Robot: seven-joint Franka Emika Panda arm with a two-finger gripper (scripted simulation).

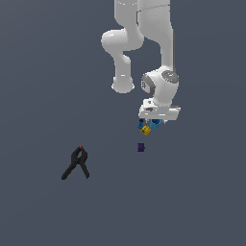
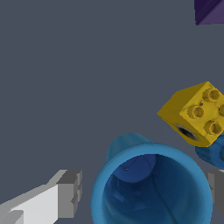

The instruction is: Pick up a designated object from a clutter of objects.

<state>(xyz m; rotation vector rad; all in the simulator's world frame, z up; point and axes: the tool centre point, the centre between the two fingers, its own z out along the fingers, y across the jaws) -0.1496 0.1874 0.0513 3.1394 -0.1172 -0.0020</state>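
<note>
The bright-blue hollow cup (image 2: 151, 188) stands upright with its round rim open to the wrist camera, and shows as a blue spot under the hand in the exterior view (image 1: 154, 125). My gripper (image 2: 146, 190) is low around the cup, one finger on each side. One grey fingertip (image 2: 70, 192) stands a small gap off the rim. The other (image 2: 216, 188) is at the rim's edge. The jaws are open. The yellow studded cube (image 2: 194, 113) lies tilted right beside the cup (image 1: 146, 130). A smaller blue piece (image 2: 214, 153) sits behind the cube.
A small purple block (image 1: 141, 147) lies just beyond the cube and shows at the corner of the wrist view (image 2: 210, 11). A black spring clamp (image 1: 77, 164) with a red tip lies far off to the exterior view's left. The grey floor (image 1: 192, 202) surrounds everything.
</note>
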